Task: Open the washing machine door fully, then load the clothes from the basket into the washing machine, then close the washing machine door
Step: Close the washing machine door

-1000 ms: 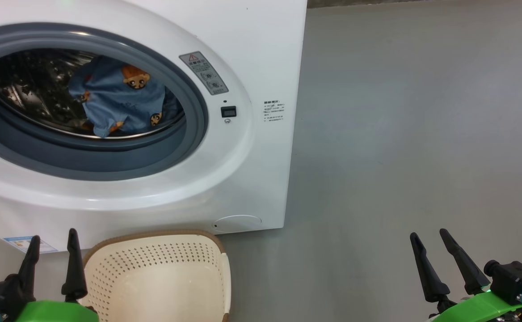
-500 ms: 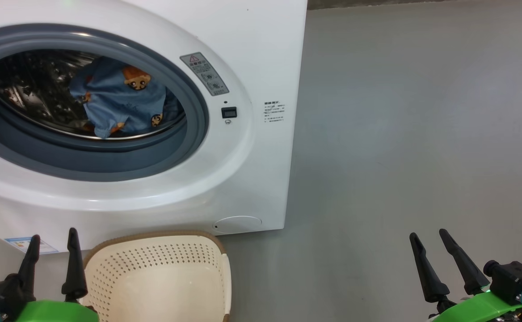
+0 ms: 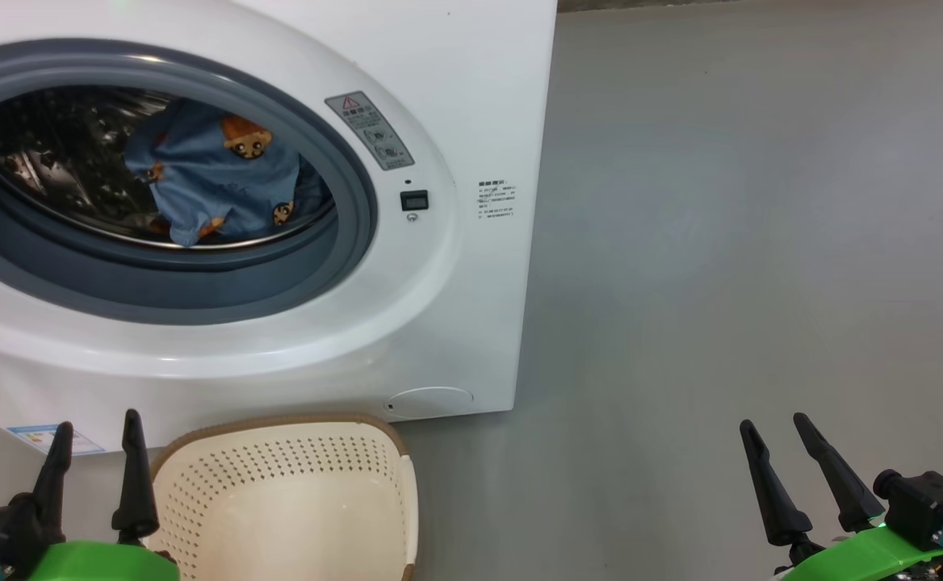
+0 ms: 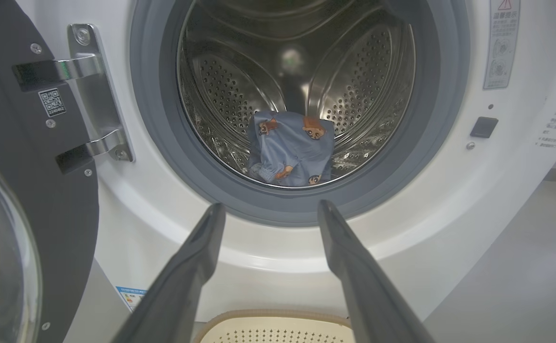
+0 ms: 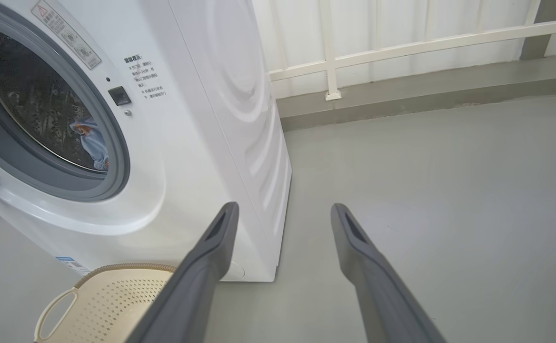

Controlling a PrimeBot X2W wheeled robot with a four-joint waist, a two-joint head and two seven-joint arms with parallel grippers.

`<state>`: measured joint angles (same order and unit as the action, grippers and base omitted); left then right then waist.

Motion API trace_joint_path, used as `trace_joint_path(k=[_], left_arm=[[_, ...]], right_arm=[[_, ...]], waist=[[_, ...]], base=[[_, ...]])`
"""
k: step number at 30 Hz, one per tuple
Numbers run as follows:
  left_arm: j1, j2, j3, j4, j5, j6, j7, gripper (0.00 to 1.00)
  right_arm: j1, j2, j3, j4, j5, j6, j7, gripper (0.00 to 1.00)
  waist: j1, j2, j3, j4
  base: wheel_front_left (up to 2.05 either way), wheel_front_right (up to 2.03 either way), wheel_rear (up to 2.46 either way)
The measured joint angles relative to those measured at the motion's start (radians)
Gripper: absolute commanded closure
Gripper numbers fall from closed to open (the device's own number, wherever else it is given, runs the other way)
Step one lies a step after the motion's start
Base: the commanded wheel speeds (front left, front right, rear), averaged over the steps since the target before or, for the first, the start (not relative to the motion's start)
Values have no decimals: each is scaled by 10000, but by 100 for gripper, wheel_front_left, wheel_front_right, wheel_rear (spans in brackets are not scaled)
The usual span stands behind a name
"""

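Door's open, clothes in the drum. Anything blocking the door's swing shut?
Nothing visible hangs over the gasket: the clothes lie inside the drum. The basket stands on the floor, lower than the gasket; whether the washing machine door clears its rim, I cannot tell.

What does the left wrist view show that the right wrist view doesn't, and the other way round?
Left wrist view: two metal hinges, a QR sticker and the drum's perforated back wall. Right wrist view: the washing machine's side panel, a white railing and a side handle on the basket. Both: the clothes lying in the drum, the basket's brown rim, the black latch socket and the warning label.
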<state>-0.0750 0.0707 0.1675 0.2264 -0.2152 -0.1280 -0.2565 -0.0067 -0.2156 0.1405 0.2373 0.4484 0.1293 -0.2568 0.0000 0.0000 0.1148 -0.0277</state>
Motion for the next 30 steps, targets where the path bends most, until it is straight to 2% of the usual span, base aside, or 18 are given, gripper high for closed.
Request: trace_joint_path(k=[8, 21, 30], left_arm=[[141, -19, 2, -8, 2, 0, 2, 0], [143, -13, -25, -10, 0, -2, 2, 0], [143, -8, -119, -63, 0, -2, 0, 0]], right_arm=[[0, 2, -4, -4, 0, 0, 0, 0], [0, 4, -6, -17, 0, 0, 0, 0], [0, 4, -19, -19, 0, 0, 0, 0]], waist=[[0, 0, 6, 13], [0, 0, 54, 43], [0, 0, 108, 88]], base=[[-19, 19, 0], [-130, 130, 0], [-48, 48, 0]])
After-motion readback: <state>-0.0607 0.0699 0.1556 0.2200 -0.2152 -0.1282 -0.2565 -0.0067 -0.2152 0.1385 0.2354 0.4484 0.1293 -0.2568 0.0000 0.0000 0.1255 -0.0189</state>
